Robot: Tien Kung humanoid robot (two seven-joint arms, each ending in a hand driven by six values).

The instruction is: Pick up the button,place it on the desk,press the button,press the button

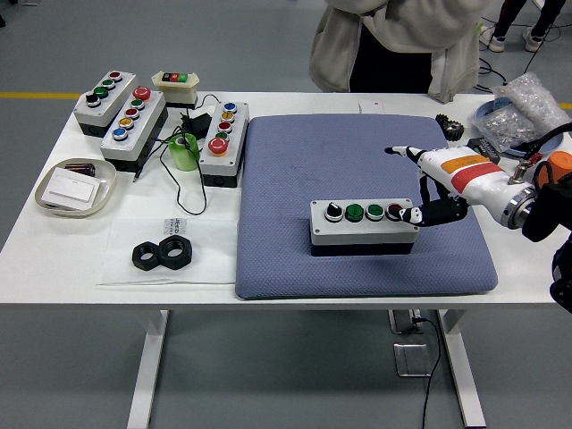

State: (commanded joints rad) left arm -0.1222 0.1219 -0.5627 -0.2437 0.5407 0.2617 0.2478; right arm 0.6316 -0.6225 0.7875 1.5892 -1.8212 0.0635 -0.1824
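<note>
With the grey four-button control box (364, 226) already lying flat on the blue-grey padded mat (357, 161) that covers the middle of the white counter (54, 241), the picking up and setting down look finished and the pressing step is in hand. The right robot hand (427, 183) hovers at the box's right end, grasping nothing: its white thumb or forefinger points away to the upper left above the mat, while a dark finger (429, 213) reaches in towards the red button (394, 211) at the right end of the row; whether the tip touches the cap or stands just beside it cannot be told from the head view. Left of that button sit two green buttons and a black knob. The next move, by this reading, calls for a short downward push centred on the chosen cap, kept vertical so the box does not slide on the soft mat. No left arm shows. Three more button boxes (121, 112) stand close together at the counter's far left, and a person (393, 40) stands at the far side, hands off the counter.
</note>
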